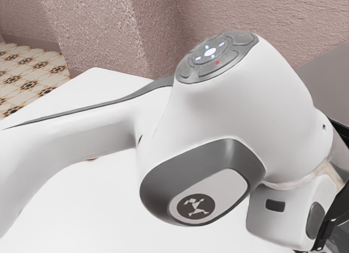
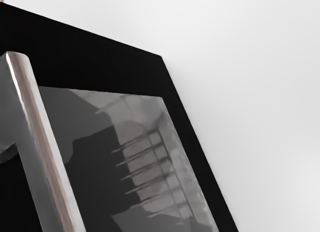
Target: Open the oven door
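Note:
My gripper [image 1: 326, 234] is at the lower right corner of the exterior view, partly cut off by the edge; its state cannot be made out. Close in front of the hand, the wrist view has the black oven door [image 2: 95, 57] with its grey window [image 2: 90, 142], where rack-like bars show. A shiny metal handle [image 2: 47, 154] runs along the door beside the window. Whether the gripper touches the handle is hidden. How far the door stands from the oven body cannot be told from this angle.
The oven's grey top [image 1: 324, 81] is at the exterior view's right edge, beyond the arm. A white table [image 1: 98, 204] lies beneath the arm. Behind are a pinkish textured wall [image 1: 234, 13] and a patterned tile floor [image 1: 27, 76].

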Tool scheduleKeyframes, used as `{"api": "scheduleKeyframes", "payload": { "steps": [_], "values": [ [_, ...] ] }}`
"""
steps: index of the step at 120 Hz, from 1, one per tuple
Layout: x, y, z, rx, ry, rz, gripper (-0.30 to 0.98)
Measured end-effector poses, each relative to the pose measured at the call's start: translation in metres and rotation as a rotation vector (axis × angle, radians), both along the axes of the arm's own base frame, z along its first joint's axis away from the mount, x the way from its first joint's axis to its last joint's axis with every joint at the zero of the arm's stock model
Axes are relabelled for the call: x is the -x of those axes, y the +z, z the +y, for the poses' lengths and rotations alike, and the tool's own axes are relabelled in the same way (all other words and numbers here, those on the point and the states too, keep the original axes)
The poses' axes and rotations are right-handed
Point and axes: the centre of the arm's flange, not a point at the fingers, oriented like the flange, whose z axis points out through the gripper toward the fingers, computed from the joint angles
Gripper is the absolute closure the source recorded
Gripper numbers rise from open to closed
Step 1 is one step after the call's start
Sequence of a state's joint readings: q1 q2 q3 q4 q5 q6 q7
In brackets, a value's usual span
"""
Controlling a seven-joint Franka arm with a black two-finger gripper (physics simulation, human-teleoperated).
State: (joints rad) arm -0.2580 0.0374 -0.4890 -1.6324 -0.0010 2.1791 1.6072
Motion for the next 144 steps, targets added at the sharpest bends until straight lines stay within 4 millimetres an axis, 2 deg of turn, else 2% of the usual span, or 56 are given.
{"api": "scheduleKeyframes", "payload": {
  "steps": [11,25,33,78,85,90,94,96,100,102,106,110,112,114,116,118,120,122,125,126,128,130,132,136,139,144],
  "values": [
    [-0.009,-0.004,0.001,0.01,0.011,0.001,0.0],
    [-0.03,-0.012,0.013,0.019,0.046,0.012,0.0],
    [-0.035,-0.014,0.016,0.021,0.056,0.014,0.0],
    [-0.032,-0.036,0.016,-0.009,0.063,0.047,0.0],
    [-0.022,-0.04,0.021,-0.03,0.069,0.045,0.0],
    [-0.006,-0.039,0.032,-0.055,0.081,0.028,0.01],
    [0.013,-0.038,0.046,-0.082,0.101,0.005,0.06],
    [0.029,-0.037,0.056,-0.098,0.113,-0.014,0.09],
    [0.077,-0.038,0.069,-0.13,0.119,-0.058,0.1],
    [0.108,-0.04,0.073,-0.145,0.11,-0.085,0.09],
    [0.189,-0.047,0.081,-0.169,0.062,-0.161,0.07],
    [0.294,-0.048,0.079,-0.17,-0.062,-0.268,0.06],
    [0.358,-0.032,0.072,-0.149,-0.159,-0.35,0.05],
    [0.415,-0.006,0.072,-0.113,-0.236,-0.433,0.04],
    [0.458,0.032,0.077,-0.058,-0.283,-0.503,0.04],
    [0.478,0.088,0.085,0.015,-0.281,-0.546,0.03],
    [0.465,0.159,0.097,0.091,-0.206,-0.56,0.03],
    [0.433,0.221,0.109,0.143,-0.098,-0.559,0.03],
    [0.356,0.291,0.132,0.175,0.104,-0.531,0.02],
    [0.326,0.309,0.143,0.181,0.176,-0.515,0.02],
    [0.255,0.329,0.169,0.181,0.326,-0.462,0.02],
    [0.191,0.336,0.206,0.176,0.474,-0.403,0.02],
    [0.135,0.332,0.25,0.17,0.617,-0.337,0.02],
    [0.045,0.303,0.332,0.152,0.857,-0.198,0.02],
    [-0.004,0.272,0.383,0.133,1.001,-0.1,0.01],
    [-0.055,0.22,0.457,0.104,1.204,0.048,0.01]
  ]
}}
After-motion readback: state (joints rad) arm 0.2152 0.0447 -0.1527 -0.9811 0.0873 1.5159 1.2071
